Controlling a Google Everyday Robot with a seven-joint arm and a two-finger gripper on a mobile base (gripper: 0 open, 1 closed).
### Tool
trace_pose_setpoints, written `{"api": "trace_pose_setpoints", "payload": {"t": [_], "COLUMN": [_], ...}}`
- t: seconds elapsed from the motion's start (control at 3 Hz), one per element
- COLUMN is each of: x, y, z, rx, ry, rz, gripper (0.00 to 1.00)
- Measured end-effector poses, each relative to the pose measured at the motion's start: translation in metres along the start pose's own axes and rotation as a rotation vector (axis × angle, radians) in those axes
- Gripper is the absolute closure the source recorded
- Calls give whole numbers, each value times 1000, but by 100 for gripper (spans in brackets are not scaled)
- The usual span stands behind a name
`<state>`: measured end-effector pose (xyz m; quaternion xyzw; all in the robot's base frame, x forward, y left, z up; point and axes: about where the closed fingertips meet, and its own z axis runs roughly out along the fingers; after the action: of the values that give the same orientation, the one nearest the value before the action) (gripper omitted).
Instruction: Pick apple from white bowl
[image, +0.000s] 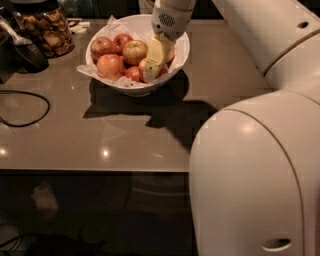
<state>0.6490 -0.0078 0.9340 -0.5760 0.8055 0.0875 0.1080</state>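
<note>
The white bowl (177, 60) stands at the back of the table, lined with crinkled white paper and holding several apples. A large red-orange apple with a pale yellow top (133, 51) lies in the middle of the bowl. My gripper (156, 59) reaches down from above into the right side of the bowl, just right of that apple. It hides most of a paler apple (143, 65) beneath it. A small dark red apple (132, 73) lies at the front.
A glass jar of brown snacks (47, 30) stands at the back left. A dark object (25, 55) sits beside it, and a black cable (25, 107) loops over the left of the table. My big white arm (260, 165) fills the right foreground.
</note>
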Motion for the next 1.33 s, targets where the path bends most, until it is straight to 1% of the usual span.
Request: {"api": "trace_pose_setpoints", "payload": {"t": [0.67,1.0,1.33], "x": [-5,-5,-5], "y": [9,10,8], "z": [2,3,6], "rx": [-19,-27,-30], "ry": [4,7,12], "rz": [-3,-3,5], "gripper": [15,13,13]}}
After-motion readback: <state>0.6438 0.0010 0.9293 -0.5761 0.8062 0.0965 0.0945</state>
